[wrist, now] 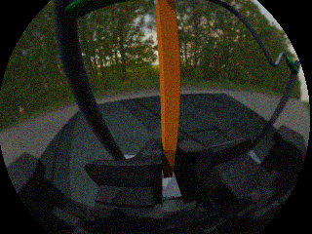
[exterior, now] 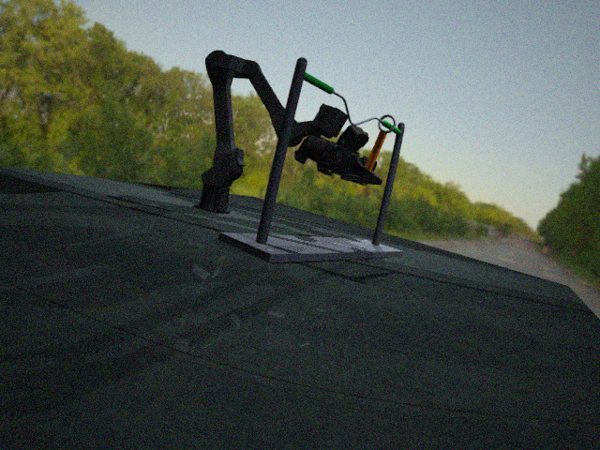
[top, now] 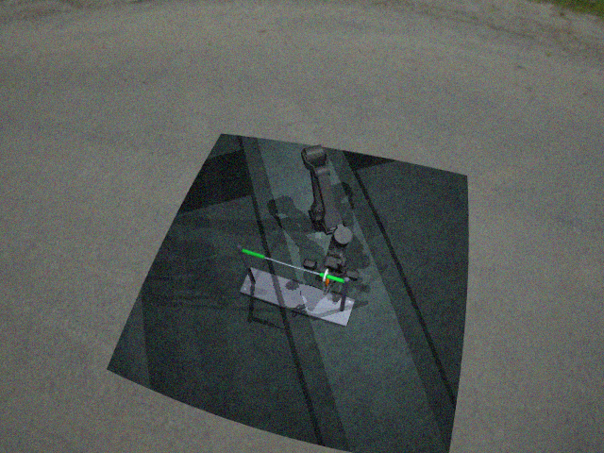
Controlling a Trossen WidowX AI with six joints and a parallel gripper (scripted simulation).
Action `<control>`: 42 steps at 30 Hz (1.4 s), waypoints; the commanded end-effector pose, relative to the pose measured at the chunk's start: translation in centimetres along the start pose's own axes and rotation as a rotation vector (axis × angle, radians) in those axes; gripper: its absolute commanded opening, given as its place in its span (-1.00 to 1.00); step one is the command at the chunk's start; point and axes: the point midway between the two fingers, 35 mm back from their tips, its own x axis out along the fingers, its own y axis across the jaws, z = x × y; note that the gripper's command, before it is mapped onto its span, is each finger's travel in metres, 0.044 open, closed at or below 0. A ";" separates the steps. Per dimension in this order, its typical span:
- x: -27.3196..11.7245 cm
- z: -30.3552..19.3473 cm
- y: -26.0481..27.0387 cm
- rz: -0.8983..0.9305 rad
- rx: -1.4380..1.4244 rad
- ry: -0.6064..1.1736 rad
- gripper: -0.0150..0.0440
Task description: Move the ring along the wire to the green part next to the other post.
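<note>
The ring (top: 326,271) (exterior: 380,124) is around the wire at the inner end of the green part (top: 336,278) (exterior: 395,128) by the right-hand post; I cannot tell whether it touches the wire. Its orange handle (top: 327,281) (exterior: 376,149) (wrist: 170,78) slants down from it. My gripper (exterior: 370,172) (wrist: 160,131) is shut on the handle's lower end, below the wire. The thin grey wire (top: 293,266) (exterior: 346,103) (wrist: 258,38) bends down and up toward the other green part (top: 253,253) (exterior: 319,82). The ring is out of the wrist view.
The right-hand post (top: 343,298) (exterior: 389,186) (wrist: 73,63) stands close beside the gripper. The other post (top: 251,276) (exterior: 282,155) (wrist: 283,104) stands at the base's far end. Both rise from the pale base plate (top: 346,316) (exterior: 291,256). The wrist housing sits close to the grey wire in the exterior view.
</note>
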 end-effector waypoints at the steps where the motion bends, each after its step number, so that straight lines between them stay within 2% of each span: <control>1: 0.2 -0.5 0.1 -0.005 -0.001 0.006 -1.00; 37: 0.4 -1.2 0.1 -0.005 -0.001 0.006 -1.00; 42: 0.3 -1.1 0.2 0.000 -0.004 0.005 -0.56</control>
